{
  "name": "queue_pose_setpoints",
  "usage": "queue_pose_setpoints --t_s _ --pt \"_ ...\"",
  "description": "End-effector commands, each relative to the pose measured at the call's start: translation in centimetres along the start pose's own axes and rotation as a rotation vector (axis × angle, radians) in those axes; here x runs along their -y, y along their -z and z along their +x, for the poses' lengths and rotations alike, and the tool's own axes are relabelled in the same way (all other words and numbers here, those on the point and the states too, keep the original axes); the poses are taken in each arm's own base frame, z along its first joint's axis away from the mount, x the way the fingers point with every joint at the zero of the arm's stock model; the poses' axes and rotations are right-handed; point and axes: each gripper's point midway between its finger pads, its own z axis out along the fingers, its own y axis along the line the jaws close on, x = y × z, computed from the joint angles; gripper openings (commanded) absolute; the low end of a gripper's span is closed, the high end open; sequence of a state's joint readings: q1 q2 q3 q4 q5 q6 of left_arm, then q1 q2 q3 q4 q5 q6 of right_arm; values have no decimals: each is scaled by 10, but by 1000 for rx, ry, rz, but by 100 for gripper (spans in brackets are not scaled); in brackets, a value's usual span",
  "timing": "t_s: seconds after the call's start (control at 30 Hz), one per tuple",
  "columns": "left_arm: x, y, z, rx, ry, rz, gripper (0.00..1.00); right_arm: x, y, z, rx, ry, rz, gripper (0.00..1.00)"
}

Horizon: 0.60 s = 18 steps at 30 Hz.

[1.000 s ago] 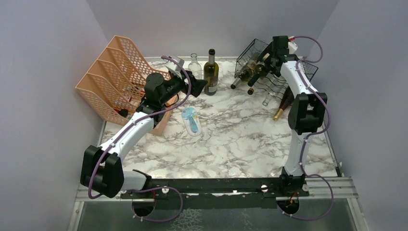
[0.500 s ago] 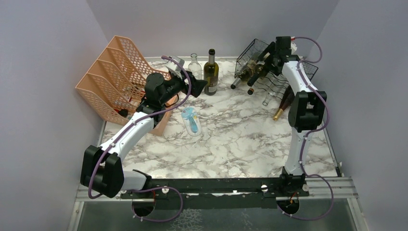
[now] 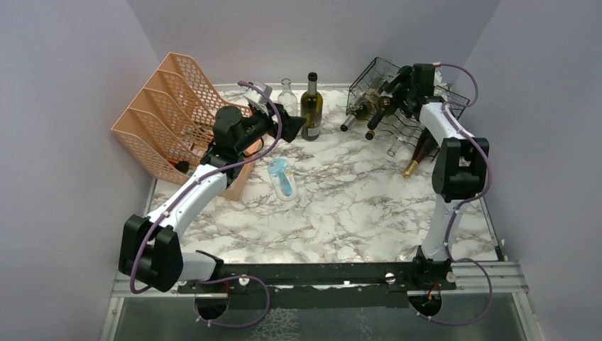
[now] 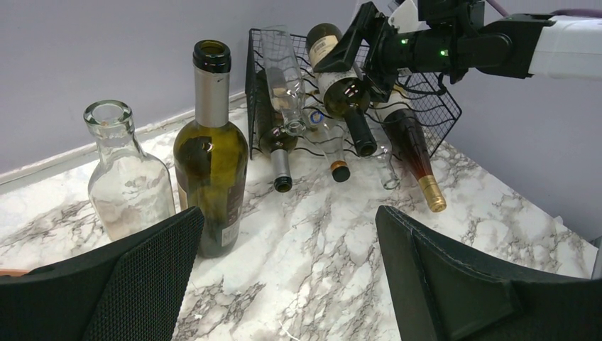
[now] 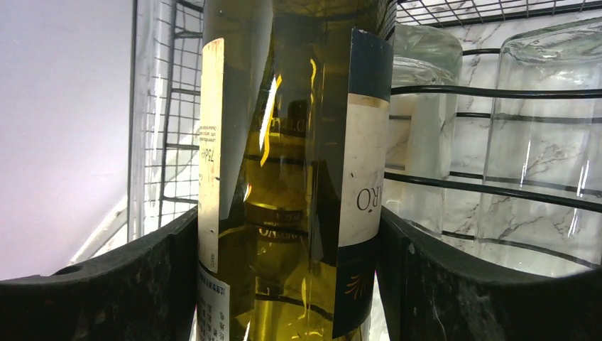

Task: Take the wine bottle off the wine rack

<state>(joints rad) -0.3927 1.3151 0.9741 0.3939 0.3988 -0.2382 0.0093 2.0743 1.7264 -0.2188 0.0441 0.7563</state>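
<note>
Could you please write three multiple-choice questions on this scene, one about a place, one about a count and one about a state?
1. Where on the table does the organizer stand?
A. At its left side
B. At its right side
C. At the middle of its near edge

2. How many bottles stand upright on the table?
A. One
B. Two
C. Four

3. How is the left gripper?
A. Open, holding nothing
B. Shut on a bottle
C. Shut on the organizer

Answers:
1 A: the top view shows it along the table's left edge.
2 B: only the green bottle and the clear bottle stand; the others lie at the rack.
3 A: its fingers are wide apart and hold nothing.
</note>
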Motion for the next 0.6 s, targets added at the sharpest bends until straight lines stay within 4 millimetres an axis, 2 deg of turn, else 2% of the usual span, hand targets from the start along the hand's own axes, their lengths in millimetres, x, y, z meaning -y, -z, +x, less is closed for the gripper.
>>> queue_pose_setpoints --t_s 0.0,0.13,0.33,0.47,0.57 --pt "2 -2 -14 26 -21 14 97 -26 25 -27 77 -40 -142 59" --pt "2 -2 -14 26 -21 17 97 -38 40 -41 103 -49 -200 56" --pt "3 -2 -15 27 -21 17 98 -59 80 -65 143 -64 -265 56" --pt "5 -3 -16 26 -17 35 98 -64 114 -66 138 -82 -297 56" --pt "9 -4 -18 26 0 49 98 -60 140 -59 126 -91 -299 56"
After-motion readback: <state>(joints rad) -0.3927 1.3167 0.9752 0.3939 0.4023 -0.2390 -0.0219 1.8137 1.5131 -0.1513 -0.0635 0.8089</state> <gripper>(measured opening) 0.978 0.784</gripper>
